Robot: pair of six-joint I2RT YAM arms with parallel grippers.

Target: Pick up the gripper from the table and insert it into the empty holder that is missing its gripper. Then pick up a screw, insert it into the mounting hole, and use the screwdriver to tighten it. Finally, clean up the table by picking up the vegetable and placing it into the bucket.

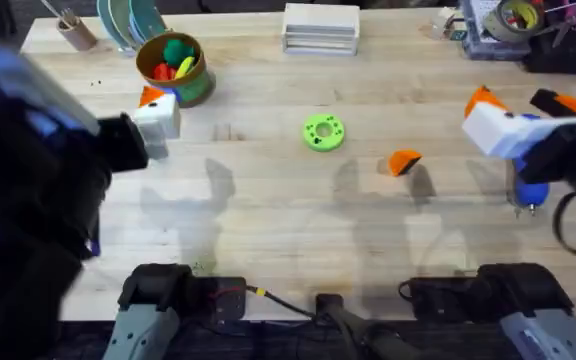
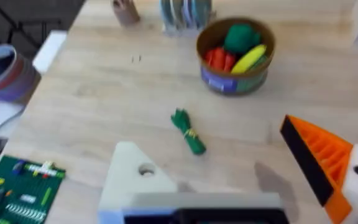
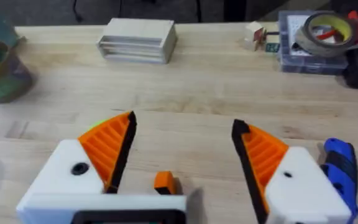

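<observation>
The left gripper [image 1: 158, 118] hangs over the left side of the wooden table [image 1: 268, 230], just in front of the bucket [image 1: 175, 68]. Its fingers stand apart and hold nothing; in its wrist view one holder [image 2: 132, 180] is bare white with an open screw hole, while the other finger [image 2: 322, 165] carries an orange ribbed pad. Below it on the wood lies the small green vegetable [image 2: 188, 132], apart from the bucket [image 2: 235, 55], which holds red, green and yellow plush toys.

Near the table's middle sits a round green disc [image 1: 323, 132]. To the right of it, well apart, lies the loose orange gripper [image 1: 404, 162], touched by nothing.

The right gripper [image 1: 513, 115] hovers over the right side, its two orange-padded fingers [image 3: 107, 146] spread wide and empty. The blue screwdriver [image 1: 531, 192] lies just beside it, under the arm.
</observation>
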